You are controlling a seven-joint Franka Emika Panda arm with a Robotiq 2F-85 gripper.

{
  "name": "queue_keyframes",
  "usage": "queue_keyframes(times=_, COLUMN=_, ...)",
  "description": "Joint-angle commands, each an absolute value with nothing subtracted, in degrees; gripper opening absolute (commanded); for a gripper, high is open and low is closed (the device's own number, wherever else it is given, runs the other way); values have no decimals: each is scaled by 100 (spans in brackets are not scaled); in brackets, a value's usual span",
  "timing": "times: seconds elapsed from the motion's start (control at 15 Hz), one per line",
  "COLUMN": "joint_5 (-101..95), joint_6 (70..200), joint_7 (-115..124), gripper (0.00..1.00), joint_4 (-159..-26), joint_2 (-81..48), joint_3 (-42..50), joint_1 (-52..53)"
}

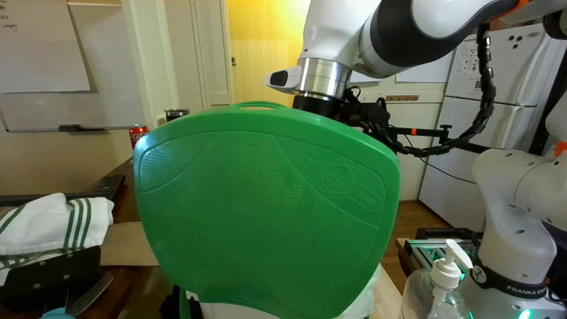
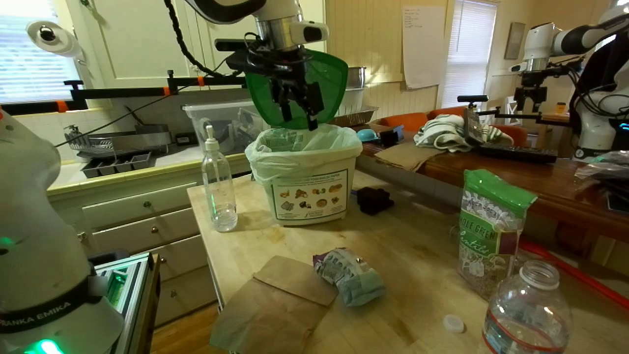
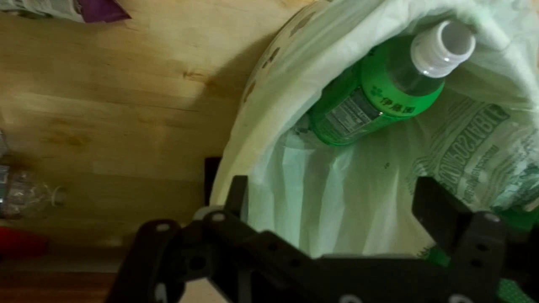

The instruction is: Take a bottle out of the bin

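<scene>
The bin [image 2: 310,169] is white with a printed label and a pale green liner bag [image 3: 337,202] folded over its rim. Its green lid [image 1: 266,212] stands raised and shows in both exterior views [image 2: 330,73]. A green-labelled bottle [image 3: 374,92] with a white, uncapped neck leans inside the bin in the wrist view, mouth up. It is hidden in both exterior views. My gripper [image 2: 300,118] points down over the bin's opening, in front of the lid. In the wrist view the gripper [image 3: 330,185] is open and empty. The lid hides the gripper in an exterior view.
A clear pump bottle [image 2: 219,191] stands beside the bin. A crumpled bag [image 2: 351,275], a brown paper bag [image 2: 277,307], a lentil bag [image 2: 491,236] and a large clear bottle [image 2: 526,314] are on the table. A dark item [image 2: 373,200] lies by the bin.
</scene>
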State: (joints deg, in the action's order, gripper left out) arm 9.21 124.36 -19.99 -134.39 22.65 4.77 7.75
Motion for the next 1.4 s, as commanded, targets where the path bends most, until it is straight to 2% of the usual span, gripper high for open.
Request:
queue_keyframes(times=0.0, joint_5=1497, joint_6=12374, joint_7=-2497, gripper=100, joint_4=-13231, joint_2=1927, joint_3=475, joint_1=1017)
queue_keyframes(times=0.4, joint_5=1975, joint_6=12006, joint_7=-2768, gripper=100, joint_4=-13144, joint_2=1618, joint_3=319, joint_1=1137)
queue_keyframes(times=0.93, joint_5=1571, joint_6=11294, joint_7=-2396, gripper=100, joint_4=-13021, joint_2=1381, joint_3=35, joint_1=951)
queue_keyframes(times=1.33, joint_5=1049, joint_6=11289, joint_7=-1460, gripper=100, joint_4=-13022, joint_2=1258, joint_3=-227, joint_1=791)
